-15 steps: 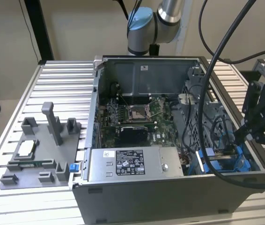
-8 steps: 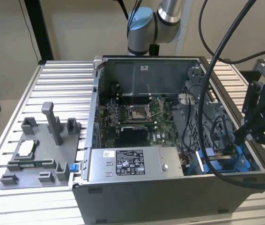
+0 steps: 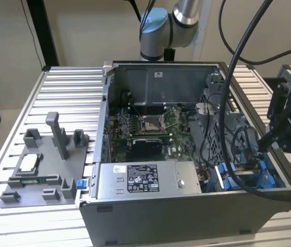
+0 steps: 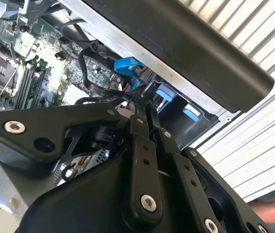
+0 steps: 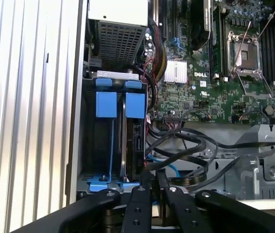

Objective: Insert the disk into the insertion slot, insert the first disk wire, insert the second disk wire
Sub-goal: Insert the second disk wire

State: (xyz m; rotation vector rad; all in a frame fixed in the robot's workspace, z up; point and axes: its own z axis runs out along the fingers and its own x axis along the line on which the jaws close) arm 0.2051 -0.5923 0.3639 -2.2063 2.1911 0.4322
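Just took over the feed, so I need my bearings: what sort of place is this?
Probably a robot test bench for computer assembly, not an office. An open computer case lies on a ribbed aluminium table, a grey fixture plate beside it, and the robot arm rises behind it.

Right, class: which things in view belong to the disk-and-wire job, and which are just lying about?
Job: perforated grey metal drive bay with blue plastic rails; black looped wires next to it; black end effector.
Lying about: grey plastic fixture tray with upright posts; silver labelled power-supply box; green circuit board.
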